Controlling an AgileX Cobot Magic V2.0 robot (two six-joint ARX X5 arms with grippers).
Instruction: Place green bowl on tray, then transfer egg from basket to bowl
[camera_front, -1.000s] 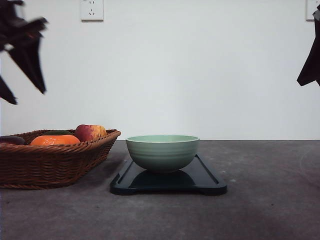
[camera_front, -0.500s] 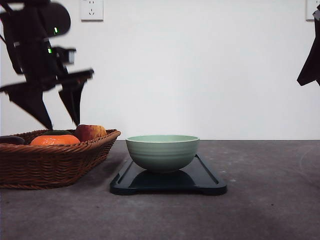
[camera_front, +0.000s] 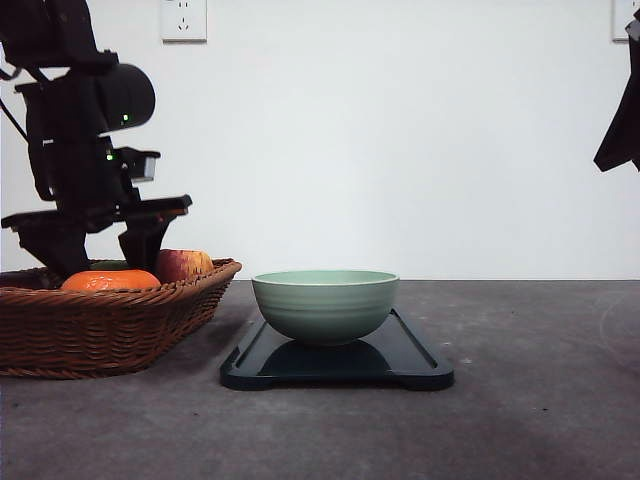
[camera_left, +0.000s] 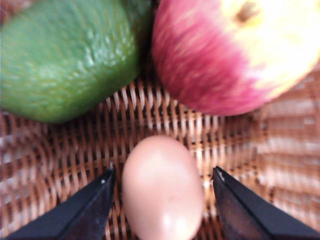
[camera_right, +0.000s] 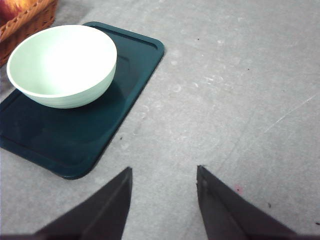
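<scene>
We see the left claw (camera_left: 162, 180) down inside the basket (camera_front: 110, 320), its fingers either side of the egg (camera_left: 162, 192) with gaps. Beyond the egg lie an avocado (camera_left: 65, 60) and an apple (camera_left: 235, 55). To the claw's right, the green bowl (camera_front: 325, 305) sits on the tray (camera_front: 410, 365).

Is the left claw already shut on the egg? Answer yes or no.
No: in the left wrist view the left claw is open, with a gap between each finger and the egg in the basket.
</scene>
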